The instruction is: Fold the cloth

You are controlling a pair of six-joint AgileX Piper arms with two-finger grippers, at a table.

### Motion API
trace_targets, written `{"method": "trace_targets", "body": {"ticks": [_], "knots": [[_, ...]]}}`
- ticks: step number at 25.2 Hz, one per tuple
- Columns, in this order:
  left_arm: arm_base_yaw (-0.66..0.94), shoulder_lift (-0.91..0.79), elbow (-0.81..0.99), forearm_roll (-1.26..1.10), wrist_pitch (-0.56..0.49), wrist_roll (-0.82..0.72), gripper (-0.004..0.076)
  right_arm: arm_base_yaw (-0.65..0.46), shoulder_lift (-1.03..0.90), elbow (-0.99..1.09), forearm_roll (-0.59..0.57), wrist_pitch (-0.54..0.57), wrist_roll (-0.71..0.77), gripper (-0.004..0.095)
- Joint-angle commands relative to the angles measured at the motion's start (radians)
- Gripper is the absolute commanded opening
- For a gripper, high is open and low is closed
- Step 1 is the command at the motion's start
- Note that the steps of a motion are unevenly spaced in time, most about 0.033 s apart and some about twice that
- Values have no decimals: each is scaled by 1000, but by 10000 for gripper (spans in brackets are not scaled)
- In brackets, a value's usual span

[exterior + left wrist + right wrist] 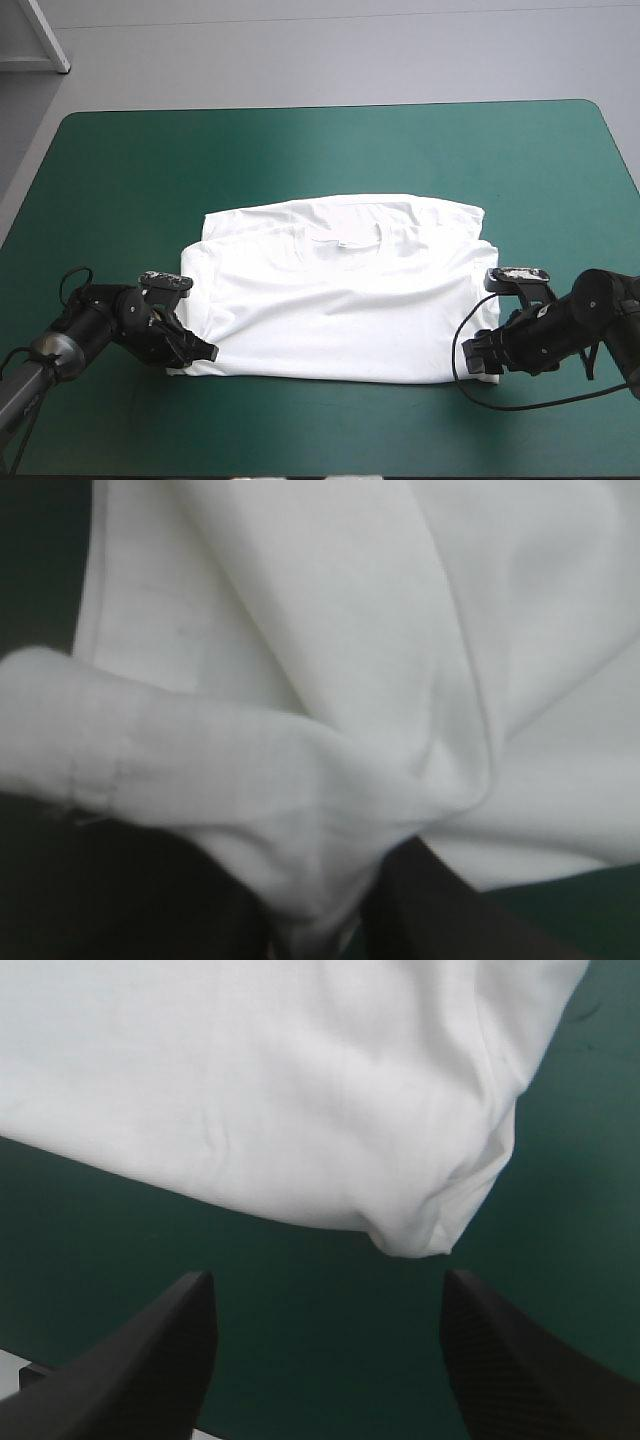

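The white T-shirt (pixel 340 290) lies in the middle of the table, folded into a broad rectangle with its collar toward the far edge. My left gripper (pixel 205 352) sits low at the shirt's near-left corner. In the left wrist view this gripper (pixel 335 925) is all but shut, with a fold of the T-shirt (pixel 330 730) pinched between the black fingers (pixel 450 910). My right gripper (pixel 478 356) hovers at the near-right corner. Its fingers (pixel 160 1360) stand wide apart, and the rounded T-shirt corner (pixel 425 1225) lies just ahead of the right gripper (pixel 327 1285), untouched.
The teal-green cover (pixel 330 150) shows on every side of the shirt, widest to the left and right. A narrower strip of cover (pixel 330 420) runs between the shirt's near hem and the table's front edge.
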Motion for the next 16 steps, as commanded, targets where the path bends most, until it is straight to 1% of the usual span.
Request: {"method": "trace_targets", "body": {"ticks": [1, 5, 6, 8, 12, 16], "knots": [[-5, 46, -2, -74, -57, 30, 30, 1, -19, 13, 23, -20, -5, 598], [-5, 53, -2, -81, -89, 41, 20, 1, -17, 46, 17, -66, -5, 580], [-5, 53, -2, -85, -89, 41, 20, 1, -11, 55, 17, -95, -5, 580], [-5, 53, -2, -85, -89, 41, 20, 1, 20, 62, 20, -117, -9, 580], [-5, 53, -2, -85, -89, 41, 20, 1, 82, 66, 20, -140, -20, 570], [-5, 53, -2, -85, -89, 41, 20, 1, 162, 66, 28, -145, -39, 458]]}}
